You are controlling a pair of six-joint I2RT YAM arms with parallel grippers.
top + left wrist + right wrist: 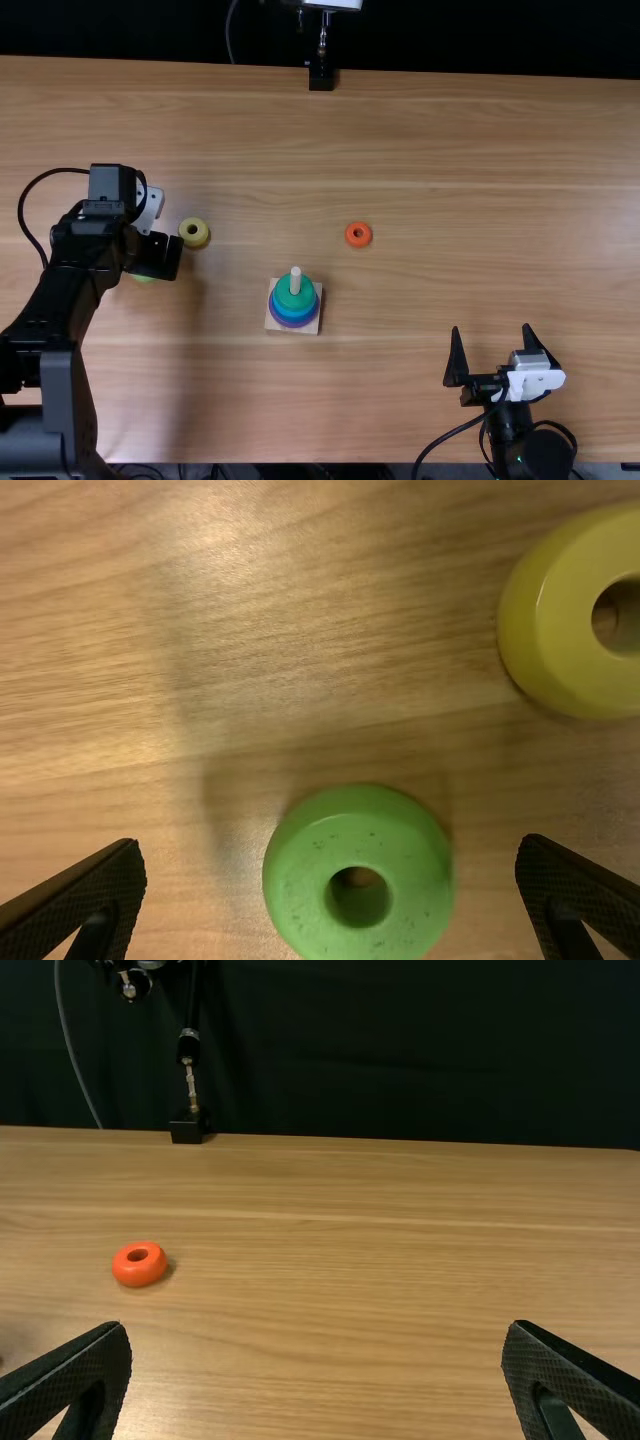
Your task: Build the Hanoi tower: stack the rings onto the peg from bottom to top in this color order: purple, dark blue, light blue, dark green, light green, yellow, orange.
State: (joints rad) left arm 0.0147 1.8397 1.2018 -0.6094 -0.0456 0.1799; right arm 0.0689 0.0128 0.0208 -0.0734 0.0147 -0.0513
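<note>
Near ctr of worktop [450, 200], a bit to L, stands the peg [295, 280] on its square wooden base [313, 319]. Dk green ring [303, 300] is uppermost on it, blue below that (can't split the shades), purple ring [291, 325] at btm; peg tip pokes out above the stack.

Lt green ring [300, 880] lies flat on worktop, under L tool [155, 256], partly hidden by it in top view. L wrist view: L tool's fingers wide apart, nothing gripped, lt green ring showing betw them. Yellow ring [200, 240] also flat, just beside L tool, near lt green one but not touching it.

Orange ring [358, 243] lies flat to R of peg & farther back, well apart from other rings. R tool [491, 327] is at near R part, fingers wide, empty, well apart from rings & peg. Black stand foot [320, 80] at worktop's far edge.
</note>
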